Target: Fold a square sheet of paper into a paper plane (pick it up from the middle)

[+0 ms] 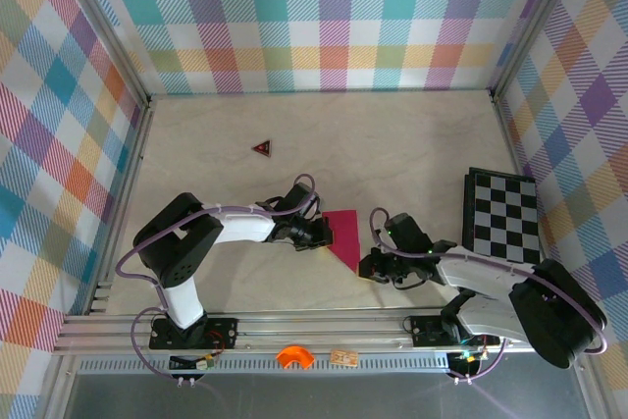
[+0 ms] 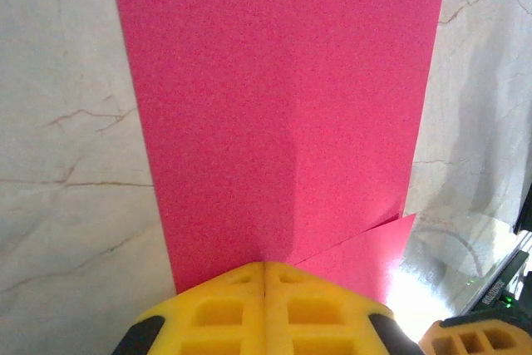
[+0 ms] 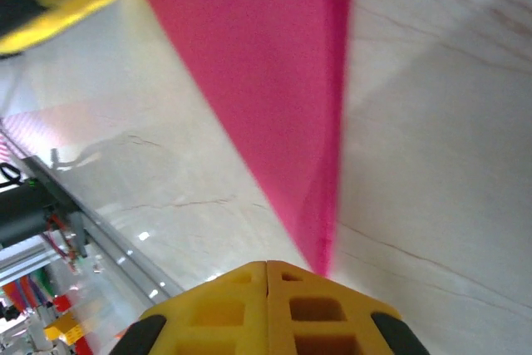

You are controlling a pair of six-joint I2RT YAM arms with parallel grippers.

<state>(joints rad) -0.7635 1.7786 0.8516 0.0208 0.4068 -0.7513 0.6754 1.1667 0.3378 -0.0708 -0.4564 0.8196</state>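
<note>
2 sets of fingers [image 2: 216, 313] pinch the pink paper [image 2: 274, 106].

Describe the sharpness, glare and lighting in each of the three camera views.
Left wrist: pink paper sharp, its grain visible; table glares at the lower right. Right wrist: the paper's right edge is smeared by blur, with glare on the table lower left. Top external: even, soft light, no hard shadows.

No legible text or markings
</note>
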